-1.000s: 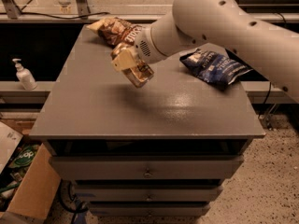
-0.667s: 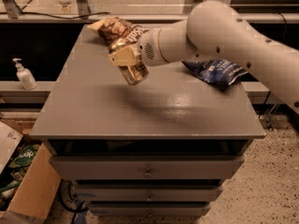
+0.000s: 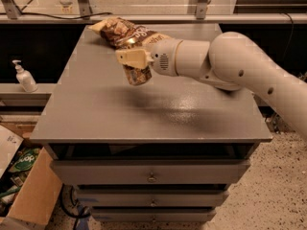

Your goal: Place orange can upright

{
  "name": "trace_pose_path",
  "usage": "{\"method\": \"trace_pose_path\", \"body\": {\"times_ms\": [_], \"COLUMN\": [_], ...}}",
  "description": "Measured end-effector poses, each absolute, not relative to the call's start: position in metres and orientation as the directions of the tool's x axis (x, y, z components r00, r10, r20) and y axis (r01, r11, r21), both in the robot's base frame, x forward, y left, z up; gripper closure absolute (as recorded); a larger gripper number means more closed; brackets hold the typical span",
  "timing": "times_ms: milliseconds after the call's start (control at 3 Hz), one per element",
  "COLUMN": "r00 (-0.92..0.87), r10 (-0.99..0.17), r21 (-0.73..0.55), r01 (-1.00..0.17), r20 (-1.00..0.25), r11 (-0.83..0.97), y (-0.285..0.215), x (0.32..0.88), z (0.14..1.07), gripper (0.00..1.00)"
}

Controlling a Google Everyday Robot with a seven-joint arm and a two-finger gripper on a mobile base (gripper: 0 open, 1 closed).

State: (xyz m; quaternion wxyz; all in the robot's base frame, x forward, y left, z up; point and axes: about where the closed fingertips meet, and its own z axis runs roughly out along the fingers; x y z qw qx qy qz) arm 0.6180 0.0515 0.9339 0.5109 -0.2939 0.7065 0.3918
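Your pincer [image 3: 130,62] sits over the far-left part of the bench [image 3: 120,123], reaching in from the right on the end of the pale arm [image 3: 240,66]; it is pinching the orange can [image 3: 137,74], which hangs just under the tan fingers [image 3: 132,56] and clear of the surface; the dark shadow on the grey top below it suggests there is a gap to close. The can looks close to upright with a slight lean; which end is up you cannot tell from here. The grip appears to be from the side and near the top of the can, which leaves its lower end free to meet the bench first; that suits a standing placement. Just beyond the can, toward the far edge, lies the brown snack bag [image 3: 125,30]; holding the can nearer than the bag keeps the landing spot on bare bench. A pump bottle [image 3: 24,76] stands well off to the left, off the bench; it plays no part.
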Motion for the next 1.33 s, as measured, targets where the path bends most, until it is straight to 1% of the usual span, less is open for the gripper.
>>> {"method": "trace_pose_path", "body": {"times_ms": [333, 1333], "r00": [-0.274, -0.244], "r10": [0.033, 0.077], "r21": [0.253, 0.250], "r01": [-0.827, -0.837], "r20": [-0.961, -0.967], "r11": [0.503, 0.487], "y": [0.044, 0.019], "x": [0.616, 0.606], "z": [0.928, 0.894], "gripper": [1.00, 1.00]}}
